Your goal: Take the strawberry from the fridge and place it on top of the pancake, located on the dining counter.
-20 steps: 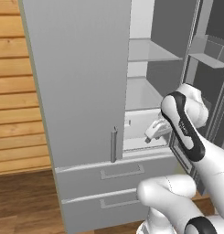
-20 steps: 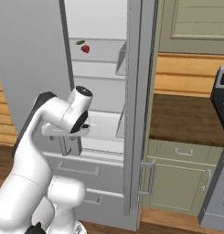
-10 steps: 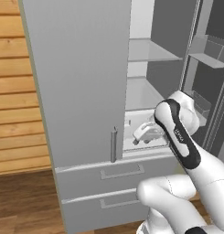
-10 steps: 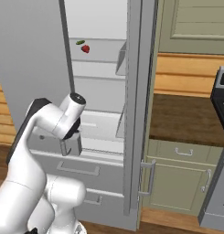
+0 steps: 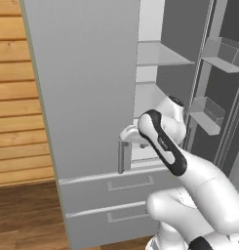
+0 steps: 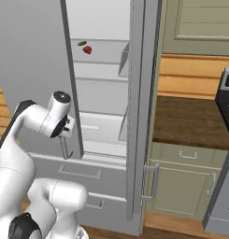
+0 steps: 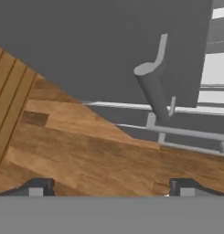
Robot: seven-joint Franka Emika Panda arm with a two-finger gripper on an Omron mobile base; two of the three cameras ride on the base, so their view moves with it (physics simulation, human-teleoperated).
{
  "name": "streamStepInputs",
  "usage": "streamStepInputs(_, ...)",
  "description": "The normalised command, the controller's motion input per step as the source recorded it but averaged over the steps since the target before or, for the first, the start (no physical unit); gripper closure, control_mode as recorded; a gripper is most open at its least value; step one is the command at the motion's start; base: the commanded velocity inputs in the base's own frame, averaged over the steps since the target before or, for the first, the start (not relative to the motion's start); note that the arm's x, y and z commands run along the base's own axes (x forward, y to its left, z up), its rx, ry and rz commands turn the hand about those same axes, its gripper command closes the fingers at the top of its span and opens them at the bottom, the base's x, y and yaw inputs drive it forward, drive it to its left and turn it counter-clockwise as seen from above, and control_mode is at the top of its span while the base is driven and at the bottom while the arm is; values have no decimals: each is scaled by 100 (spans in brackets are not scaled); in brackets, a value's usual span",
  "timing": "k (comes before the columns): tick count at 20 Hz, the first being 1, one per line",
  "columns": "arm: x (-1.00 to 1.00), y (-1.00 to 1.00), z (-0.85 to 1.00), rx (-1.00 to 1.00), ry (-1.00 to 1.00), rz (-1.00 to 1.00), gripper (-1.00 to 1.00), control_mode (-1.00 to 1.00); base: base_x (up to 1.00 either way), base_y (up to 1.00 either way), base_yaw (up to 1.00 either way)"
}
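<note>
Strawberry (image 6: pixel 88 49) is sitting on an upper fridge (image 6: pixel 106 93) shelf beside a small green item (image 6: pixel 82 43). Gripper (image 7: pixel 109 186), jaws spread and empty, is hanging low by the left door's handle (image 5: pixel 124 155); it should rise and reach inward, clearing the door edge.

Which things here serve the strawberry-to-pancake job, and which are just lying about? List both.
For the job:
- strawberry, on an upper fridge shelf
- fridge, right door swung open, left door shut
- gripper, open, by the left door's handle

Lying about:
- small dark green item, beside the strawberry
- cabinet counter, right of the fridge
- fridge drawers
</note>
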Motion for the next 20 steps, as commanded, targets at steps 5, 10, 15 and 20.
streamStepInputs(5, 95, 5, -9, -9, 18, -22, -100, -100, 0, 0, 0)
streamStepInputs(10, 90, 18, -7, -34, 3, -16, -100, -100, 0, 0, 0)
streamStepInputs(15, 40, -3, -20, -24, -6, -1, -100, -100, 0, 0, 0)
streamStepInputs(20, 27, -2, -48, -15, -15, 0, -100, -100, 0, 0, 0)
